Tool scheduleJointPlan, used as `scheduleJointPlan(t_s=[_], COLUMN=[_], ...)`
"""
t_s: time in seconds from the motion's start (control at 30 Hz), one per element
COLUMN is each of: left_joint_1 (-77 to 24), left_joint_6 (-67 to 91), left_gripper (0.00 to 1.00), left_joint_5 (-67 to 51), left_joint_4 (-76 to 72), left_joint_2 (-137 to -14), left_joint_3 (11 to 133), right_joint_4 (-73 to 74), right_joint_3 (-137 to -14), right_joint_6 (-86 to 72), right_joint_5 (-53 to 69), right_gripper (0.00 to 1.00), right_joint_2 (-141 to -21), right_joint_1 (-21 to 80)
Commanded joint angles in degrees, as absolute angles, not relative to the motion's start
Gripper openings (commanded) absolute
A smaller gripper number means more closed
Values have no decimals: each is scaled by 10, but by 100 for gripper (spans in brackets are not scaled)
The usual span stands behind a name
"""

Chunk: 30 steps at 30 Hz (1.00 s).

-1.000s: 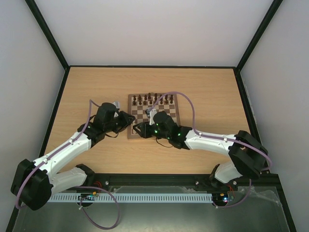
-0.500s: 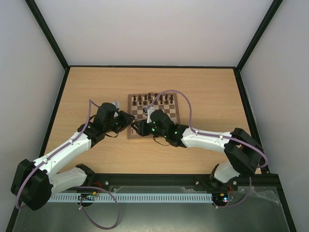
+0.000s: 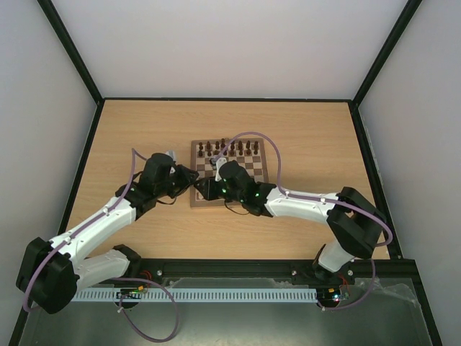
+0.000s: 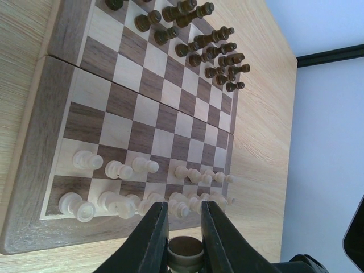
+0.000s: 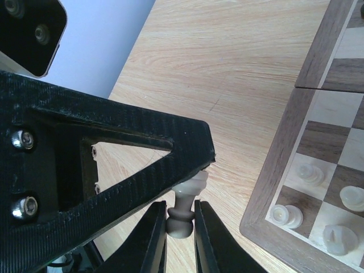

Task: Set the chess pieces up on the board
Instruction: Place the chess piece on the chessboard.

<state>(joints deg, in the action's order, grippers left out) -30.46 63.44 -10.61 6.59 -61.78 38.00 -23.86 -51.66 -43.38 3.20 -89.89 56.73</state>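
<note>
The light wooden tabletop and the square checkered wooden chessboard at the centre of the overhead view are unmoved. The right arm has swung leftward along the board's lower edge to its lower-left corner, where it meets the left arm. The right gripper has narrowed and now clasps the collar of a pale beige turned chessman, held off the board over bare tabletop. The left gripper stays clenched on the same piece. The dark brown chessmen stand ranked upper right in the left wrist view, with the pale beige ranks lower. Judgement: a handover is under way, and the left must release before placement.
</note>
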Motion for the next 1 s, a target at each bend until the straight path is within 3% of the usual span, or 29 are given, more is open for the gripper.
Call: scheduleJointPlan(t_s=[0.0, 0.23, 0.4, 0.53, 0.87, 0.97], left_joint_1=[-301, -301, -301, -299, -279, -277], left_joint_6=[633, 621, 597, 578, 524, 505], left_gripper=[13, 14, 27, 38, 41, 46], left_joint_5=[-94, -71, -29, 3, -11, -21], left_joint_4=[71, 92, 133, 159, 169, 168], left_joint_2=[-603, -595, -578, -564, -566, -564], left_joint_3=[385, 396, 419, 437, 446, 439], right_joint_4=[-229, -214, -143, -37, 255, 372], right_joint_3=[-540, -550, -575, -607, -675, -722], right_joint_6=[-439, -442, -420, -384, -264, -236], right_joint_5=[26, 19, 11, -2, 28, 25], right_gripper=[12, 8, 7, 7, 9, 10], right_joint_2=[-915, -922, -913, -897, -824, -827], right_joint_1=[571, 571, 572, 569, 557, 556])
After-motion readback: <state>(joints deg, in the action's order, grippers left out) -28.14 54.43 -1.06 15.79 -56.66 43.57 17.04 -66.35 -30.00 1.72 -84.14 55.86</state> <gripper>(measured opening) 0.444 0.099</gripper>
